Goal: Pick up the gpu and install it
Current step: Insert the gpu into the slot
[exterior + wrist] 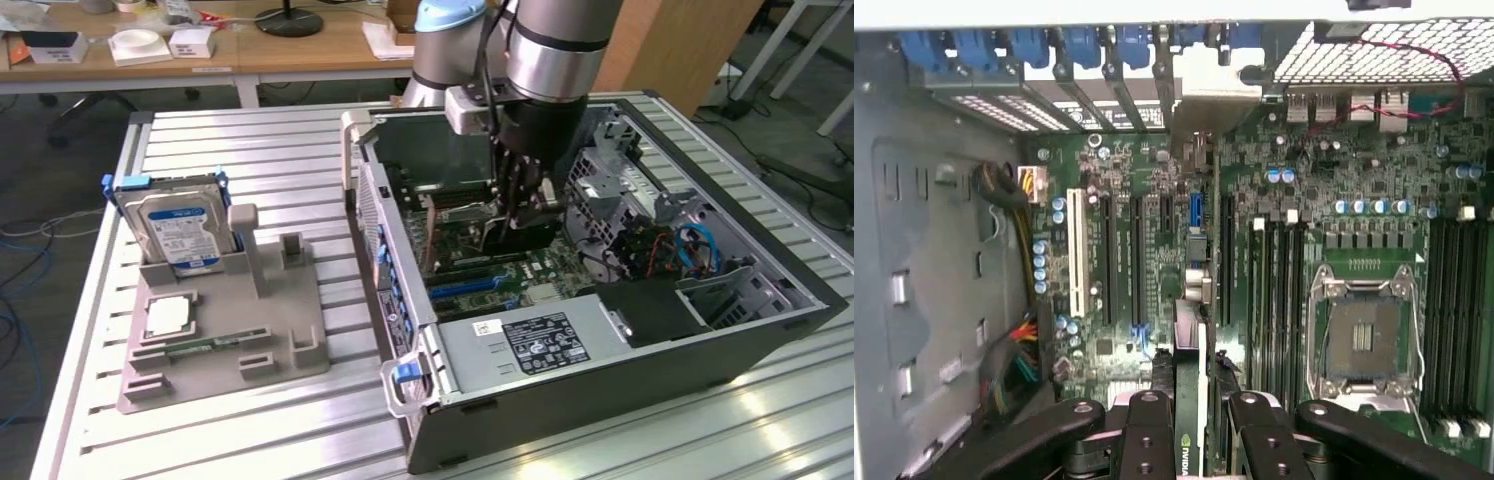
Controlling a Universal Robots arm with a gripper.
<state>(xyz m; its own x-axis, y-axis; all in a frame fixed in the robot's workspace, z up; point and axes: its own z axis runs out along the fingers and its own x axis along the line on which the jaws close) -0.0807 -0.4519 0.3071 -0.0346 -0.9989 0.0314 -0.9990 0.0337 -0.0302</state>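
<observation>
The black two-fingered gripper (1196,432) pinches the thin dark gpu card (1189,350) edge-down inside the open grey computer case (747,330), just above the green motherboard (1334,190), probably to line it up with a long slot.

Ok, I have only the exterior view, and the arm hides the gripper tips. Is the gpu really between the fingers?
Observer: Yes. In the wrist view the gpu sits edge-on between the fingers.
Operator: Is anything plugged in beside it?
Observer: No, the white slot and the black slots next to it are free.
Operator: Anything else I miss?
Observer: The CPU socket is bare.
</observation>
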